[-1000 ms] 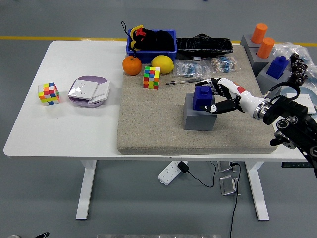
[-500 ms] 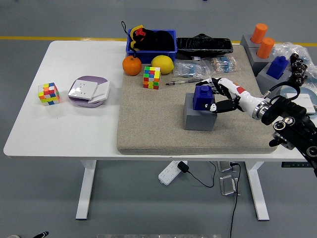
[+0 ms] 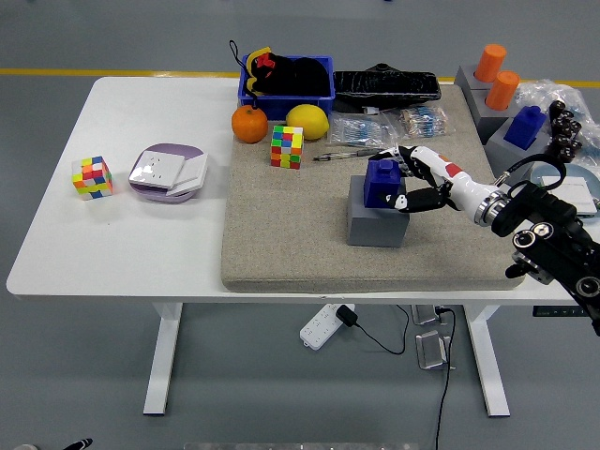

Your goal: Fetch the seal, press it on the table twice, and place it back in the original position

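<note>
— 1 hand working from my seat: the right hand (image 3: 410,184) has its fingers curled around the blue seal (image 3: 382,182).
— where's the seal sitting?
— on top of its grey block (image 3: 375,221), on the beige mat (image 3: 281,225). just behind it i see a pen (image 3: 347,155), further left a colour cube (image 3: 287,146).

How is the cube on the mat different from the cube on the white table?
The cube on the mat stands near the lemon. The cube on the white table lies left of the purple box. Both have bright mixed colour squares.
</note>
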`<control>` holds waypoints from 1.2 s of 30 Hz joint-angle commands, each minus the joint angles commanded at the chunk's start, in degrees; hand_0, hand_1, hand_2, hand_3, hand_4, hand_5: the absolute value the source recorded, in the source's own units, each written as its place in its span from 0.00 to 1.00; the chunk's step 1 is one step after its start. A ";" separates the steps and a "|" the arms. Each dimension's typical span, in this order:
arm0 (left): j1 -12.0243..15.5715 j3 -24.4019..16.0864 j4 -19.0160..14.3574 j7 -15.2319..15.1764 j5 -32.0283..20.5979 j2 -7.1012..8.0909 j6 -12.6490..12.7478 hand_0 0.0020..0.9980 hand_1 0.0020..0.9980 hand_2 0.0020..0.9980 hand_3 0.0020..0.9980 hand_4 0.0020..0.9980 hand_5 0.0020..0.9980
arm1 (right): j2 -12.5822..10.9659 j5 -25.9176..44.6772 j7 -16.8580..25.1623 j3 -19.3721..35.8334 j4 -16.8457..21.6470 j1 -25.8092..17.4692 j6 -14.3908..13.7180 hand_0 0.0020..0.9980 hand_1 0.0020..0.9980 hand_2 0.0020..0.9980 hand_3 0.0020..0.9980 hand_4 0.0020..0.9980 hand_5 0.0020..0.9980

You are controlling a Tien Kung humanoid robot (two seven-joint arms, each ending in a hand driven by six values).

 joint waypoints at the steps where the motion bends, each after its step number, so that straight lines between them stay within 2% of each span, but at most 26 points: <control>1: 0.01 -0.02 0.00 -0.01 0.00 -0.03 -0.01 0.82 0.81 0.79 0.82 0.75 0.42 | -0.05 0.10 0.10 0.01 0.21 -0.02 -0.13 0.63 0.47 0.46 0.50 0.54 0.00; 14: -0.09 -0.42 0.03 -0.12 0.01 -0.17 -0.04 0.83 0.82 0.79 0.82 0.75 0.41 | -1.19 -0.37 0.40 1.03 2.04 1.26 -0.55 0.63 0.48 0.46 0.50 0.53 0.00; 22: 0.23 -0.55 0.09 -0.10 -0.05 -0.15 -0.08 0.83 0.82 0.79 0.82 0.75 0.41 | -4.79 -1.72 0.07 2.04 5.19 1.35 -0.37 0.63 0.47 0.46 0.50 0.53 0.00; 27: 0.52 -0.62 0.17 -0.11 -0.11 -0.17 -0.13 0.82 0.82 0.79 0.82 0.75 0.41 | -7.39 -2.81 -0.13 5.70 5.46 -0.53 -0.37 0.63 0.47 0.45 0.50 0.53 0.00; 36: 0.36 -1.16 0.06 -0.24 0.34 -0.31 -0.10 0.83 0.81 0.79 0.82 0.75 0.41 | -9.04 -4.70 -0.42 11.52 3.76 -4.90 -0.29 0.63 0.47 0.45 0.50 0.54 0.00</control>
